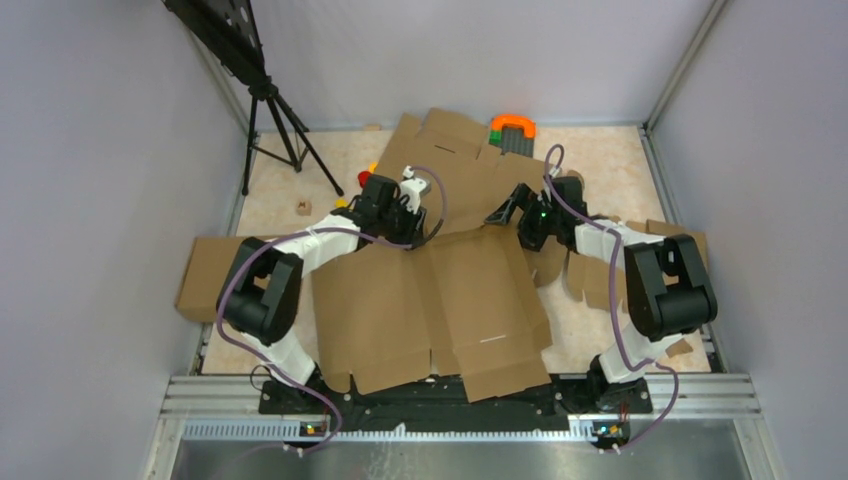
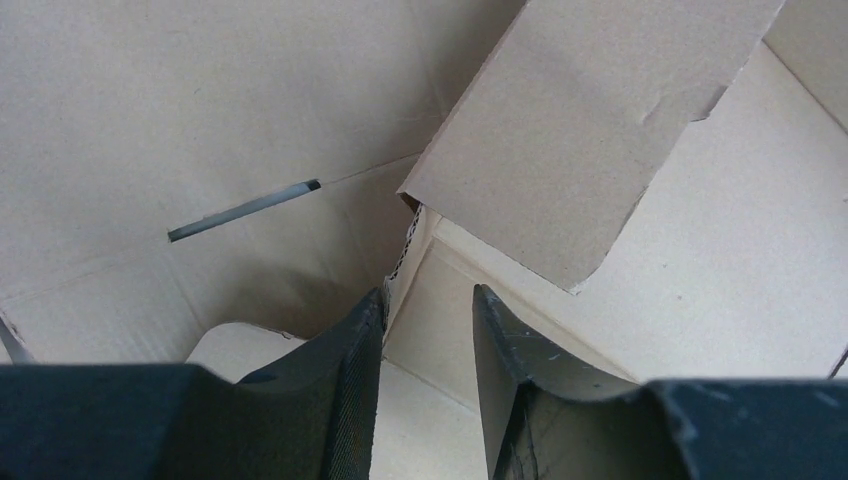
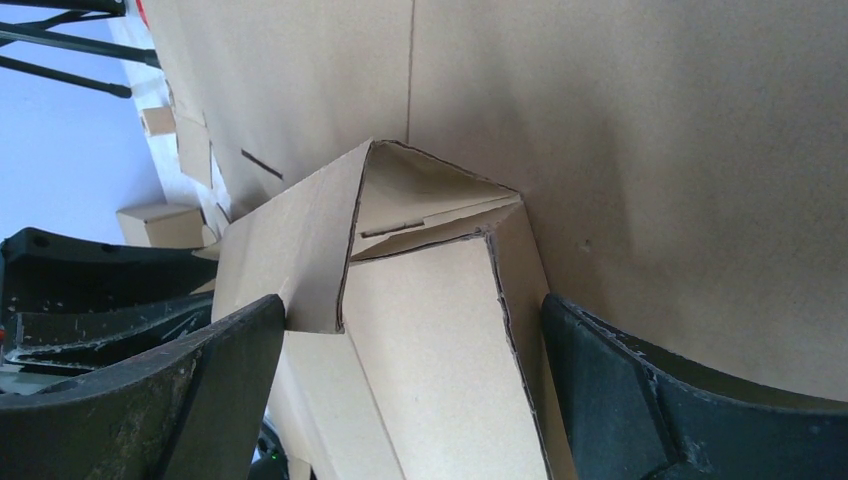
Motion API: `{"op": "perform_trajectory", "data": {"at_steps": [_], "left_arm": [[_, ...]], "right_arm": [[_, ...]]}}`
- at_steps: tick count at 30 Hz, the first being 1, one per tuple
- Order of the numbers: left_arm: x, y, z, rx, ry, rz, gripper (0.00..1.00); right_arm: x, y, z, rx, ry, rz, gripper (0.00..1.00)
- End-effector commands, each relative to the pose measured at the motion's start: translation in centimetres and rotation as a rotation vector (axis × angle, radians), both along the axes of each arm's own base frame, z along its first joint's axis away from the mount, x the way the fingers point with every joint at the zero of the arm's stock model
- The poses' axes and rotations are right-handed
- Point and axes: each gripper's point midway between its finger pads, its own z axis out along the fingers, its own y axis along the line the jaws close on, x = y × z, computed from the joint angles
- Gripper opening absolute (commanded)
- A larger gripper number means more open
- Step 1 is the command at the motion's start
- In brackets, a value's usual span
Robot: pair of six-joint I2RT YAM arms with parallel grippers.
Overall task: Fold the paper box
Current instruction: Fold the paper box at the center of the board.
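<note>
1. Most of the paper box lies flat. It is a wide die-cut sheet to the right of the tripod and nearer to me, and its near edge overhangs the arm bases.
2. One corner looks started. In the right wrist view a side panel stands up with a flap turned in behind it. In the left wrist view another wall edge stands with a flap leaning over it.
3. Plenty is left, by my judgement. The remaining walls need raising and the tabs need tucking. The slits I can see have nothing in them.
4. The left gripper works right of the tripod, at the sheet's middle. Its fingers are narrow, with a raw corrugated edge standing in the gap against one of them. I would not call it pinched.
5. The right gripper, farther right of the tripod, has its fingers spread wide to either side of the raised corner. I cannot tell whether they touch it.
6. Some things I cannot make out.
   - From overhead, both arms cover the raised middle.
   - I cannot tell whether the cardboard beyond them, right of the tripod, belongs to the same sheet.
   - The wrist views sit too close to show which flaps these are.
</note>
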Motion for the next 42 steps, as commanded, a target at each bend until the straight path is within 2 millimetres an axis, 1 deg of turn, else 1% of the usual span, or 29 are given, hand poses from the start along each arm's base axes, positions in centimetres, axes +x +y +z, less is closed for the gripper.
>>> {"op": "perform_trajectory", "data": {"at_steps": [1, 5, 8, 11, 14, 16, 18, 22, 28, 29, 31, 33, 34, 38, 42], "left_arm": [[-0.3, -0.8, 2.5, -0.049, -0.057, -0.062, 0.39], [-0.9, -0.5, 2.9, -0.05, -0.068, -0.055, 0.38], [-1.3, -0.3, 2.9, -0.042, -0.092, -0.057, 0.35], [-1.8, -0.5, 2.7, -0.019, -0.134, -0.073, 0.29], [-2.5, -1.1, 2.3, 0.012, -0.188, -0.113, 0.24], [-3.6, -1.9, 1.7, 0.023, -0.203, -0.195, 0.22], [-3.4, -1.8, 1.3, 0.064, -0.219, -0.185, 0.21], [-3.2, -2.1, 1.2, 0.064, -0.22, -0.171, 0.26], [-2.7, -3.4, 2.0, 0.064, -0.237, -0.149, 0.22], [-2.6, -3.5, 2.0, 0.071, -0.236, -0.144, 0.2], [-2.5, -3.7, 1.7, 0.087, -0.221, -0.135, 0.19], [-2.6, -3.6, 1.6, 0.093, -0.208, -0.12, 0.23], [-2.6, -3.5, 1.8, 0.091, -0.213, -0.11, 0.27], [-2.9, -2.9, 3.2, 0.059, -0.254, -0.078, 0.45], [-3.3, -2.4, 4.6, 0.038, -0.28, -0.056, 0.54]], "right_arm": [[0.9, 0.9, 1.5, 0.009, -0.052, 0.031, 0.98], [0.9, 0.9, 1.4, 0.008, -0.052, 0.03, 0.98], [0.9, 1.0, 1.3, 0.008, -0.051, 0.032, 0.98], [0.9, 1.1, 1.3, 0.009, -0.05, 0.034, 0.98], [1.0, 1.1, 1.3, 0.01, -0.05, 0.032, 0.98], [1.0, 1.1, 1.2, 0.01, -0.048, 0.032, 0.98], [0.9, 1.2, 1.3, 0.01, -0.05, 0.035, 0.98], [0.9, 1.2, 1.3, 0.008, -0.05, 0.036, 0.98], [0.7, 1.4, 1.4, 0.012, -0.05, 0.044, 0.97], [0.7, 1.6, 1.4, 0.012, -0.049, 0.048, 0.97], [0.5, 1.8, 1.3, 0.009, -0.048, 0.052, 0.97], [0.4, 1.8, 1.2, 0.002, -0.046, 0.054, 0.97], [0.3, 1.7, 1.0, 0.001, -0.043, 0.054, 0.97], [0.0, 1.6, 0.7, -0.007, -0.039, 0.053, 0.95], [0.0, 1.7, 0.7, -0.007, -0.043, 0.056, 0.92]]}}
